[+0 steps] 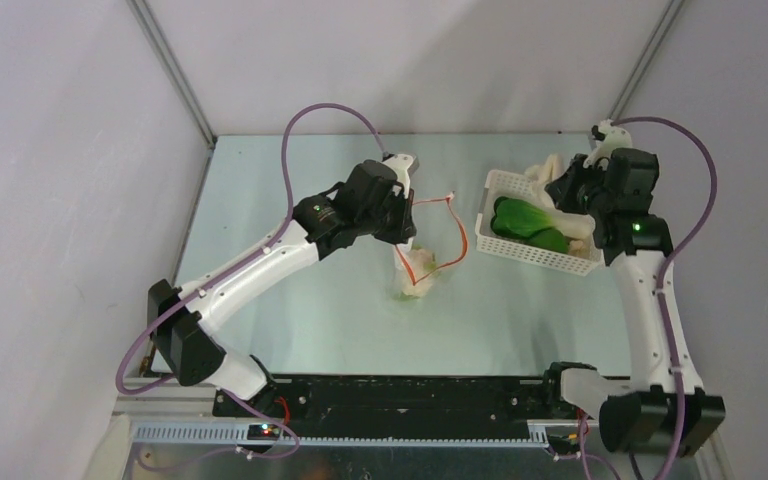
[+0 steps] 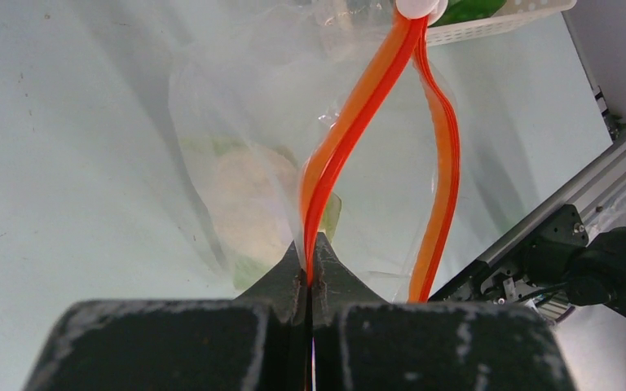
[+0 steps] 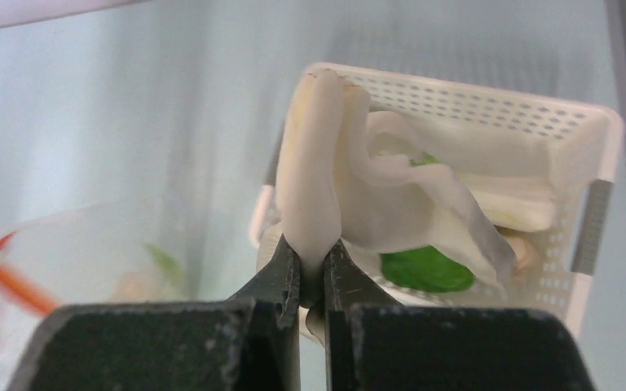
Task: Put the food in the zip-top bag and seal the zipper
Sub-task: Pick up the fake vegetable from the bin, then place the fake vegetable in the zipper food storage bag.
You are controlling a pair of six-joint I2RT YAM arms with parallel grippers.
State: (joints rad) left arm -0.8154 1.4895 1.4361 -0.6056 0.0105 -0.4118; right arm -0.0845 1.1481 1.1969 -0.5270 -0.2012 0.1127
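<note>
My left gripper is shut on the orange-red zipper of the clear zip-top bag and holds its mouth open above the table. A cream-white and green food piece lies inside the bag. My right gripper is shut on a cream-white leafy food piece and holds it over the white perforated basket. Green food pieces lie in the basket.
The basket stands at the back right of the table. The enclosure's grey walls stand on both sides and behind. The black rail with the arm bases runs along the near edge.
</note>
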